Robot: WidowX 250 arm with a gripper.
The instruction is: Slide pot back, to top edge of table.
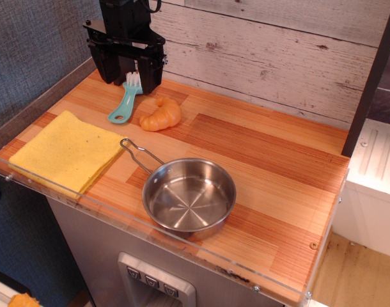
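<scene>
None of the sliding appeared to have been done at this moment. One small, shallow, round pot of shiny stainless steel (189,195), with a thin wire loop handle pointing up and to the left, was seen resting close to the front edge of the table (272,160), a rectangular wooden countertop of light and reddish-brown plank stripes bordered by a clear acrylic rim. The pot was empty and upright.

One black robot gripper (126,67) was positioned at the far left rear of the table, well apart from the pot. Its fingers were seen spread apart, with nothing clamped between them. Just in front of the gripper, a small teal-handled brush with white bristles (124,102) was laid on the wood, and beside it an orange croissant-shaped toy (160,115). A square yellow cloth (67,152) was spread flat at the left front, near the pot's handle but not touching it.

The whole task was judged to remain: the pot had yet to be reached, contacted, and pushed across the bare planks to the back edge by the whitewashed board wall (272,51).
</scene>
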